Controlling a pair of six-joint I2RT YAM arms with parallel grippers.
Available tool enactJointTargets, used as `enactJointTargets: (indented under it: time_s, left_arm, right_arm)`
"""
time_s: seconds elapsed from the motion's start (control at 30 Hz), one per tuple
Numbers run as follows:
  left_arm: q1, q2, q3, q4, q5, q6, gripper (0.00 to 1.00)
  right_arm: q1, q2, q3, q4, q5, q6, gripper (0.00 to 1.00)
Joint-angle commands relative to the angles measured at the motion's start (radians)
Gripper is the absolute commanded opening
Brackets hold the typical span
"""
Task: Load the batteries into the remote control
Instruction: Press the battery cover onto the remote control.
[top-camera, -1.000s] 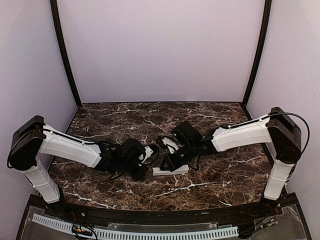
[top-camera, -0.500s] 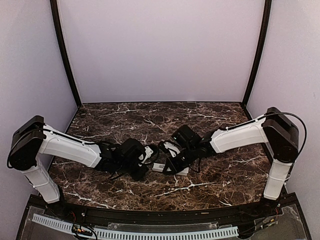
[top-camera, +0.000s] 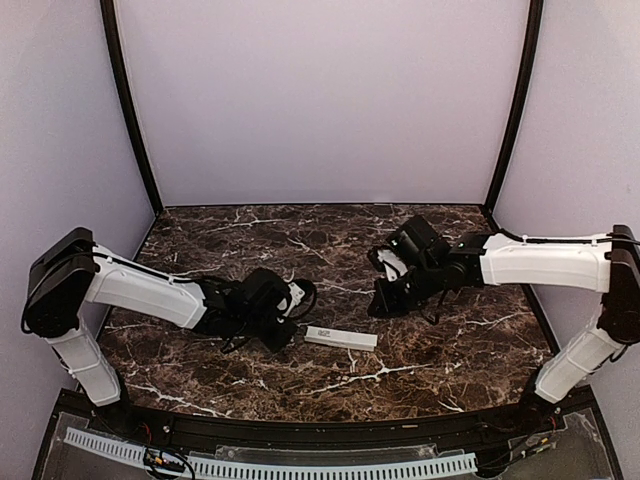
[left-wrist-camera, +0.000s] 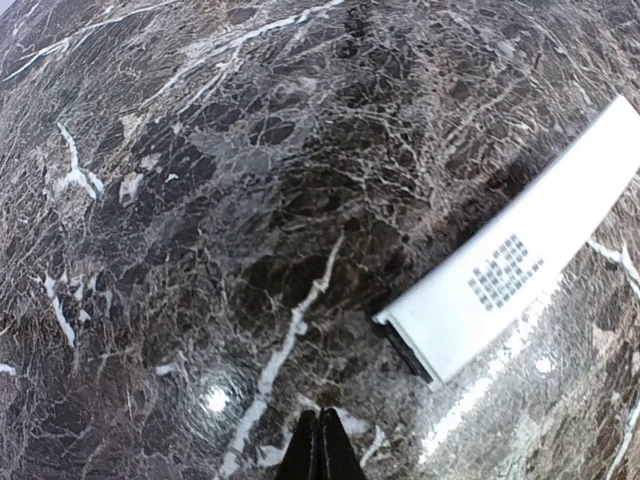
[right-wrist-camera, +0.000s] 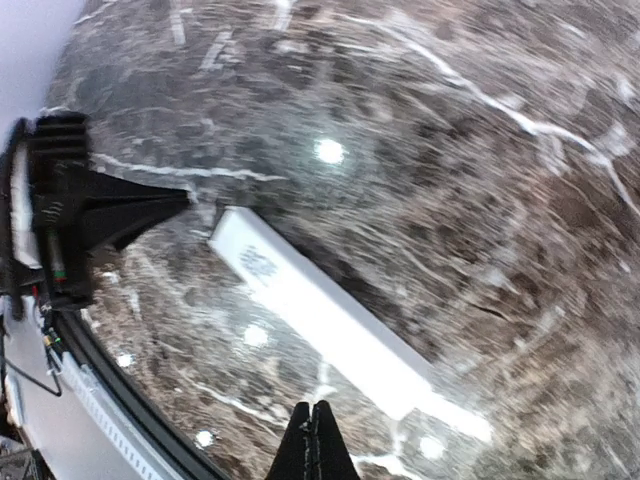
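Observation:
The remote control (top-camera: 341, 338) lies flat on the marble table (top-camera: 430, 350), a slim white bar with a small grey printed patch on its upper face. In the left wrist view the remote control (left-wrist-camera: 520, 265) runs off to the upper right, its dark end facing my left gripper (left-wrist-camera: 322, 445), which is shut and empty a short way from that end. My left gripper (top-camera: 288, 338) sits just left of the remote. My right gripper (top-camera: 380, 306) hangs above and to the right of it, shut and empty; its tips (right-wrist-camera: 314, 435) point down past the remote control (right-wrist-camera: 320, 310). No batteries are in view.
The left gripper's black fingers (right-wrist-camera: 125, 212) show in the right wrist view, aimed at the remote's near end. The table's dark front edge (right-wrist-camera: 110, 400) runs along the lower left there. Lilac walls (top-camera: 320, 100) enclose the table on three sides.
My right gripper has lifted off the remote and drawn back to the right and away. The remote now lies uncovered. The left arm has hardly moved.

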Motion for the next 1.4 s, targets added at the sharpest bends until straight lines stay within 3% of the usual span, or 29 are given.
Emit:
enactJointTargets:
  time_s: [0.0, 0.07, 0.23, 0.67, 1.07, 1.37]
  left_arm:
    - [0.010, 0.053, 0.056, 0.020, -0.011, 0.015, 0.02]
    - [0.010, 0.073, 0.066, 0.029, -0.005, 0.021, 0.01]
    - [0.012, 0.092, 0.066, 0.035, -0.003, 0.027, 0.01]
    - [0.011, 0.088, 0.056, 0.038, 0.007, 0.021, 0.01]
    - [0.012, 0.094, 0.063, 0.032, 0.012, 0.028, 0.01]
    - [0.012, 0.098, 0.064, 0.042, 0.017, 0.029, 0.01]
  right_arm:
    - [-0.017, -0.035, -0.036, -0.274, 0.274, 0.102, 0.00]
    - [-0.017, -0.030, -0.034, -0.285, 0.276, 0.089, 0.00]
    - [0.002, -0.019, -0.050, -0.087, 0.080, -0.002, 0.00]
    - [-0.010, 0.145, -0.042, 0.070, -0.023, -0.039, 0.00]
    - [-0.013, 0.211, -0.075, 0.064, -0.015, -0.049, 0.00]
    - [-0.015, 0.101, 0.028, -0.072, 0.056, -0.060, 0.00]
